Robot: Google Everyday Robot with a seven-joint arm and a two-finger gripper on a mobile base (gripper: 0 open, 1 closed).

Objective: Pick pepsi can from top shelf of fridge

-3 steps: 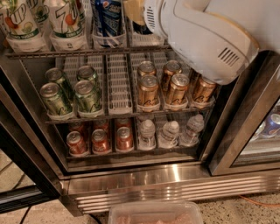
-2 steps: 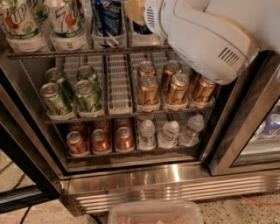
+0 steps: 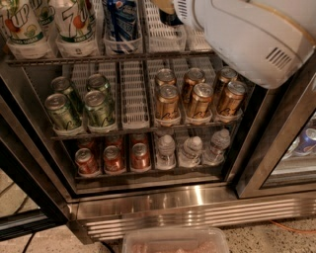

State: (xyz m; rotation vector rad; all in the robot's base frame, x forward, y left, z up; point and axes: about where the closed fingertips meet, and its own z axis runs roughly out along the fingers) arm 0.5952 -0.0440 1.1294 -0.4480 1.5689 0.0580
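Observation:
The fridge (image 3: 163,200) stands open before me. Its top shelf (image 3: 98,58) carries white lane trays (image 3: 163,34). My arm's white housing (image 3: 247,34) covers the shelf's right part. My gripper (image 3: 165,7) shows only as a tan tip at the top edge, over a lane tray. A dark rounded thing (image 3: 171,20) sits right under it. I cannot tell whether that is the pepsi can or whether it is held. A blue can with white streaks (image 3: 121,22) stands one lane to the left.
7UP cans (image 3: 74,22) stand top left. The middle rack holds green cans (image 3: 98,106) and copper cans (image 3: 197,99). The lower rack holds red cans (image 3: 113,158) and water bottles (image 3: 190,150). A clear plastic tub (image 3: 175,240) lies on the floor. A dark door frame (image 3: 269,143) is to the right.

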